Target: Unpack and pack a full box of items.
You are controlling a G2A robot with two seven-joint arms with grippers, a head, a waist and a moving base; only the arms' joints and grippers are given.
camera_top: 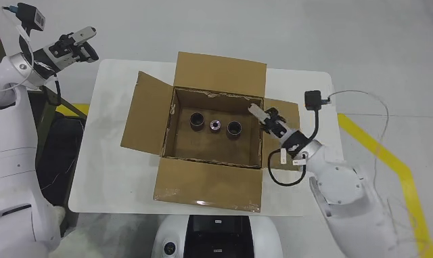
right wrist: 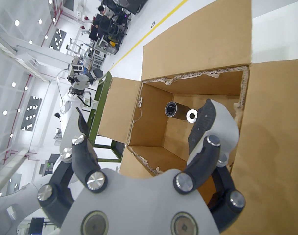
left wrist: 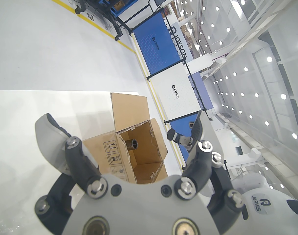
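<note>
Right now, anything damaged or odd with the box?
Yes: the box has a ragged, torn rim, with cardboard shreds sticking out along the edges and corners. Nothing has spilled onto the table.

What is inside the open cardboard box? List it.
Inside the box, in a row: one dark cylinder, a smaller silver ring, another dark cylinder. The right hand hides some floor beneath it.
</note>
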